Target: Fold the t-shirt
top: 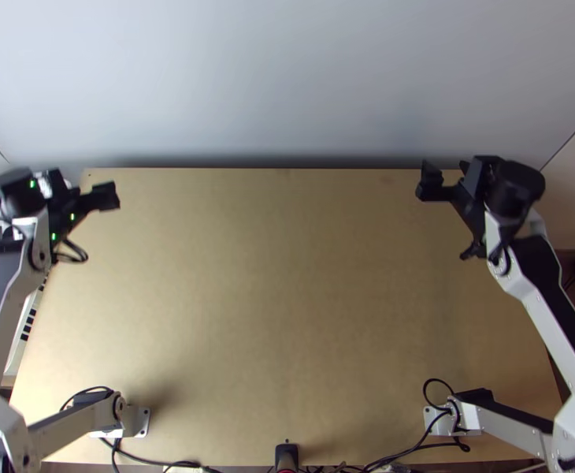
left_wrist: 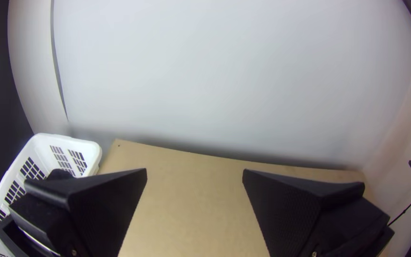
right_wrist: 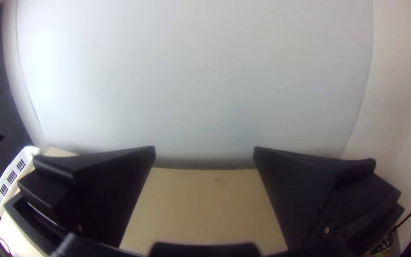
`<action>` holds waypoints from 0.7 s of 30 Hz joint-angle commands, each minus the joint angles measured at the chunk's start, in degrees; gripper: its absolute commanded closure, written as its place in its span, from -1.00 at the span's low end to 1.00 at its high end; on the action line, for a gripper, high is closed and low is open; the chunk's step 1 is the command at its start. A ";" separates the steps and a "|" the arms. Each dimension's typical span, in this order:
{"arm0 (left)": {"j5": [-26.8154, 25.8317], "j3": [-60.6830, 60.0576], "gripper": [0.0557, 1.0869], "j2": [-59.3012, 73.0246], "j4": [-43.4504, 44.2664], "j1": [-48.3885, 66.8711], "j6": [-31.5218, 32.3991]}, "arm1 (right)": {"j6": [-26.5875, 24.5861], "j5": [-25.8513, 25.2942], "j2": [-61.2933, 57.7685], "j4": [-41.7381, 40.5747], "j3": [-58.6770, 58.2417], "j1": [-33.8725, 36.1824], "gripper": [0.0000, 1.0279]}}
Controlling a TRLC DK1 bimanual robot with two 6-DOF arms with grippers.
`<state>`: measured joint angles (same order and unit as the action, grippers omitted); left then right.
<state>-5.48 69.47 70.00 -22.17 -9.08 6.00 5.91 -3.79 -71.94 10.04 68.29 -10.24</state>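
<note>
At the far left corner of the tabletop (top: 287,315), the left gripper (top: 81,189) is positioned above the surface. Its fingers (left_wrist: 112,204) are spread apart, with a wide gap between them and the wooden surface visible through that gap in the left wrist view. Near the far right corner, the right gripper (top: 454,177) is positioned close to the far edge. Its fingers (right_wrist: 115,195) are likewise separated by a wide gap. The location of the t-shirt cannot be determined.

The left base (top: 136,422) is mounted near the near left corner; the right base (top: 441,422) is mounted near the near right corner. Black cables (top: 398,456) run along the near edge, and a small black device (top: 287,456) sits at its middle. A white slotted basket (left_wrist: 67,141) stands beside the left edge. Beyond the far edge rises a pale panel (top: 287,79).
</note>
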 commanded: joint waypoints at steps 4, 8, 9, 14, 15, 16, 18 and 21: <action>1.52 15.96 -0.90 14.64 -2.17 1.44 -0.20 | 0.06 -0.78 -12.08 1.29 9.32 0.57 -0.87; 1.87 18.24 -0.90 18.07 -3.14 1.35 -0.29 | 1.29 -1.74 -14.37 1.29 10.46 0.66 -0.87; 1.87 18.42 -0.90 18.51 -3.23 1.17 -0.29 | 1.47 -2.27 -15.07 1.29 10.90 0.75 -0.87; 2.49 18.86 -0.90 19.65 -3.14 0.20 -0.73 | 1.29 -2.27 -16.65 1.03 10.99 1.54 -0.87; 2.49 18.86 -0.90 19.65 -3.14 -0.23 -0.73 | 1.03 -2.27 -16.74 1.03 10.72 1.63 -0.87; 2.49 18.86 -0.90 19.65 -3.14 -0.94 -0.81 | 0.77 -2.27 -16.83 1.03 10.63 1.71 -0.87; 2.49 18.86 -0.90 19.65 -3.23 -3.05 -1.17 | 0.94 -2.36 -16.56 1.12 10.55 1.71 -0.87; 2.49 18.86 -0.90 20.18 -3.23 -7.79 -1.87 | 1.56 -2.80 -15.77 1.21 10.37 1.19 -0.87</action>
<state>-3.16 87.46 88.62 -25.21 -10.79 5.04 7.01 -6.04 -87.44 11.20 78.50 -8.86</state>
